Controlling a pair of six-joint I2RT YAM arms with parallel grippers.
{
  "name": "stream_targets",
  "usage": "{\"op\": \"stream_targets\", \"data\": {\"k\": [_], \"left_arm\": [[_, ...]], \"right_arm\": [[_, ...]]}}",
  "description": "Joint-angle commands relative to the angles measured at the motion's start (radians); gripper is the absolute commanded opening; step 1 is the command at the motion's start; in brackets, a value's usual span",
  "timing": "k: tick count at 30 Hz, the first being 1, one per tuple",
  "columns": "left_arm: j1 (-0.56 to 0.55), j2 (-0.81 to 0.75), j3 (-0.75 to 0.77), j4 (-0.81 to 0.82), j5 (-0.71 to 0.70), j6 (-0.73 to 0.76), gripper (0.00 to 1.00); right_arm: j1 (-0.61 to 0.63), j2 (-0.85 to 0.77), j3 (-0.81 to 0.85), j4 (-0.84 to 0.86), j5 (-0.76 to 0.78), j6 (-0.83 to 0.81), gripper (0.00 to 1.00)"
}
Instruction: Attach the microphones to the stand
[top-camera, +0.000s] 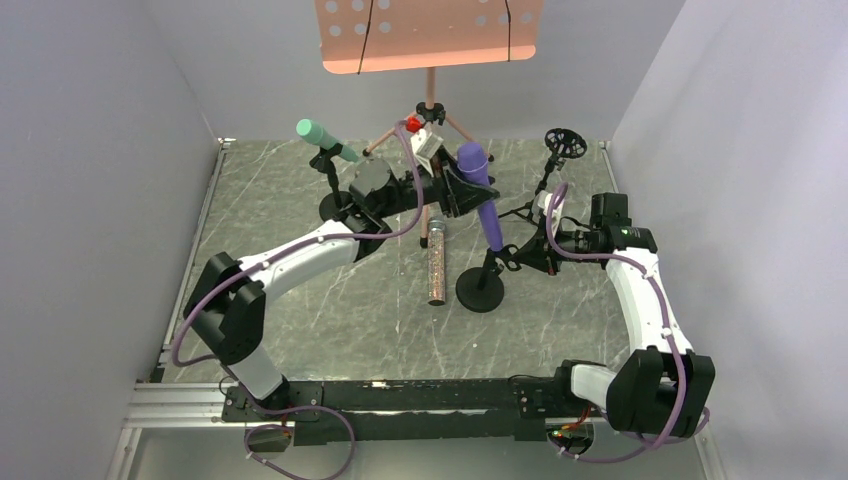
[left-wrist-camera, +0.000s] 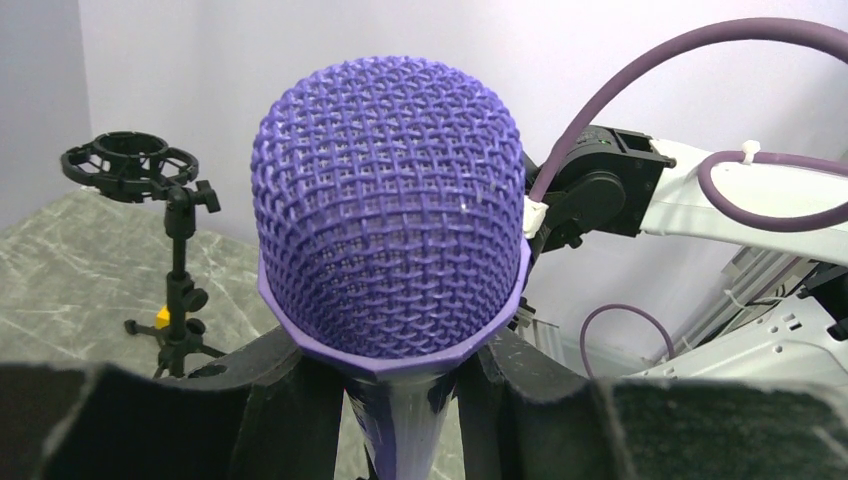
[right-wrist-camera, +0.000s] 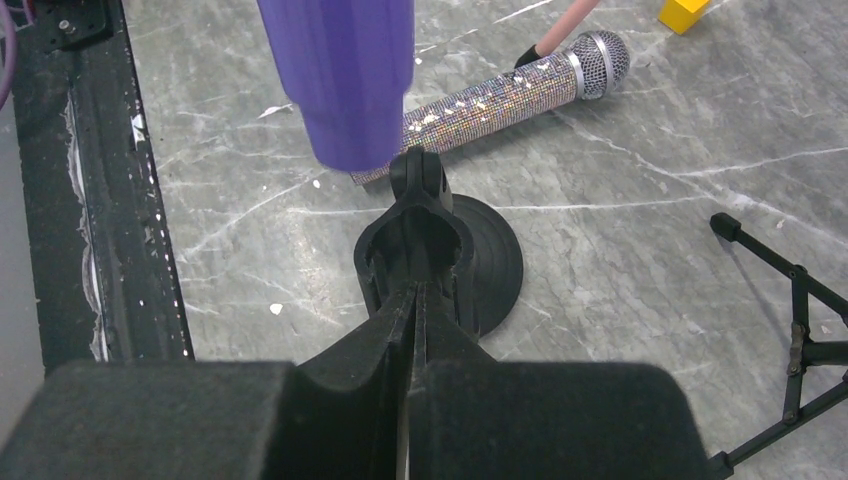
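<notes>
left gripper (left-wrist-camera: 400, 415) jaws clamped on the purple microphone (left-wrist-camera: 390, 200) below its head. right gripper (right-wrist-camera: 415, 300) jaws pinched shut on the clip (right-wrist-camera: 415, 225), with the purple butt right above it. glittery microphone (right-wrist-camera: 500, 95) lies flat beyond the round base (right-wrist-camera: 497, 262). mint-green microphone (top-camera: 325, 138) sits on a second stand (top-camera: 332, 185). marble table (top-camera: 300, 320), grey walls (top-camera: 100, 150).

Grey marbled table (top-camera: 380, 330) with glittery microphone (top-camera: 436, 265), round-based stand (top-camera: 479, 291)

On my feed I see a bench (top-camera: 330, 320) topped in grey, white-veined marble, closed in by plain pale grey walls (top-camera: 90, 150) at its left, far and right edges, a salmon perforated music stand (top-camera: 430, 35) mid far edge, a metal rail (top-camera: 180, 400) along the near edge, all evenly lit.
</notes>
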Motion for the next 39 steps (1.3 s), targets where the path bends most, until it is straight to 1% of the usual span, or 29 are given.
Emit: {"op": "stream_targets", "data": {"k": [1,5,10,18,23,30,39], "left_arm": [[-0.028,0.041,0.054,0.129,-0.02,-0.049,0.03],[-0.037,0.072,0.053,0.187,-0.037,-0.078,0.03],[-0.042,0.096,0.043,0.229,-0.056,-0.098,0.03],[-0.047,0.112,0.021,0.258,-0.09,-0.1,0.03],[-0.049,0.126,0.017,0.262,-0.09,-0.101,0.03],[-0.054,0.142,0.002,0.285,-0.087,-0.119,0.03],[-0.057,0.139,-0.07,0.307,-0.104,-0.122,0.02]], "right_arm": [[0.003,-0.002,0.009,0.012,-0.005,-0.015,0.07],[0.003,0.002,0.015,-0.009,0.003,-0.033,0.1],[0.003,-0.005,0.01,-0.023,0.002,-0.046,0.24],[0.003,-0.011,0.008,-0.036,0.004,-0.059,0.37],[0.002,-0.012,0.007,-0.04,0.01,-0.059,0.4],[0.002,-0.006,0.009,-0.046,0.014,-0.062,0.41],[0.002,-0.003,0.007,-0.05,0.013,-0.062,0.41]]}}
